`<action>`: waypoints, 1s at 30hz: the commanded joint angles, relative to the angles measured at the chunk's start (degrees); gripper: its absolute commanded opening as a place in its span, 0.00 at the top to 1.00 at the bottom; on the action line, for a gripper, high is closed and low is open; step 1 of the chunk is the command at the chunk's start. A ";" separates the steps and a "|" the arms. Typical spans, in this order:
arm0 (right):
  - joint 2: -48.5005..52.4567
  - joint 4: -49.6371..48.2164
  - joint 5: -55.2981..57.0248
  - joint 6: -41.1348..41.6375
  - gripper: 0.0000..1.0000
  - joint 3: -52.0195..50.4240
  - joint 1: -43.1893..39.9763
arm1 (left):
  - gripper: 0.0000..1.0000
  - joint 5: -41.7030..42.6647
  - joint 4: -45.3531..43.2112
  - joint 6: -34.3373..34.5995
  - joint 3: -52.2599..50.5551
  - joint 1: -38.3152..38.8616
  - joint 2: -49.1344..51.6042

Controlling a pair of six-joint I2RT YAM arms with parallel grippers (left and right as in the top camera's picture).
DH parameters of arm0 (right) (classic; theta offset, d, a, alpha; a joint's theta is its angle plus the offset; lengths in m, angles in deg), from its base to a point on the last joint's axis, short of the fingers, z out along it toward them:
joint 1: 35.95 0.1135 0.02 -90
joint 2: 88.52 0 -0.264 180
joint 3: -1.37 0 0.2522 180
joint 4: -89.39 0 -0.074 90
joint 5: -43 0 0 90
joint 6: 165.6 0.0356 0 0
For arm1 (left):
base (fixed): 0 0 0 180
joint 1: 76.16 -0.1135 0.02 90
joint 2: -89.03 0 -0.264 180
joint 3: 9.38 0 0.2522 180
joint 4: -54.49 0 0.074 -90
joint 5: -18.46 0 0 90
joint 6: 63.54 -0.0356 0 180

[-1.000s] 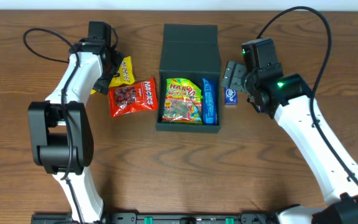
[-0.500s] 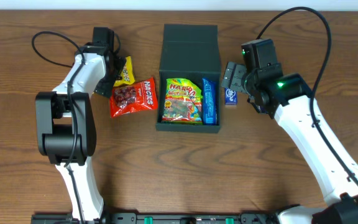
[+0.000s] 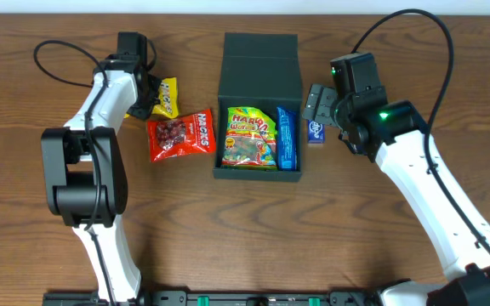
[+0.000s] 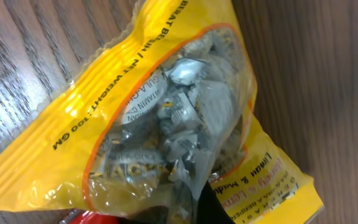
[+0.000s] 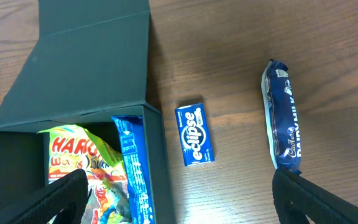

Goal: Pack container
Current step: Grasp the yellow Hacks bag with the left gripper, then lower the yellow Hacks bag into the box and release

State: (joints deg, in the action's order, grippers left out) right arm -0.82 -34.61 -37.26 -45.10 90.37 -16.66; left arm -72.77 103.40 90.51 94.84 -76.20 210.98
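The right jaws stand wide open and hold nothing. Ahead of the gap between them, a small blue gum packet (image 5: 194, 135) lies on the worktop (image 5: 229, 50). Ahead of the finger on the left of the wrist view stands the dark green container (image 5: 86, 68), lid open, with a gummy bag (image 5: 73, 155) inside. The left jaws are at a yellow sweet bag (image 4: 166, 124); I cannot tell if they grip it.
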 commanded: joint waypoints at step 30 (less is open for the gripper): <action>-0.37 2.95 0.33 0.31 0.01 0.96 -8.66 | 0.94 1.66 7.98 -7.15 1.99 12.17 -21.24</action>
State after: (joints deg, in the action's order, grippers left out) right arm -0.82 -32.18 -36.71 -45.20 90.37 -23.87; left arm -71.46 110.79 81.73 95.49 -66.47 191.24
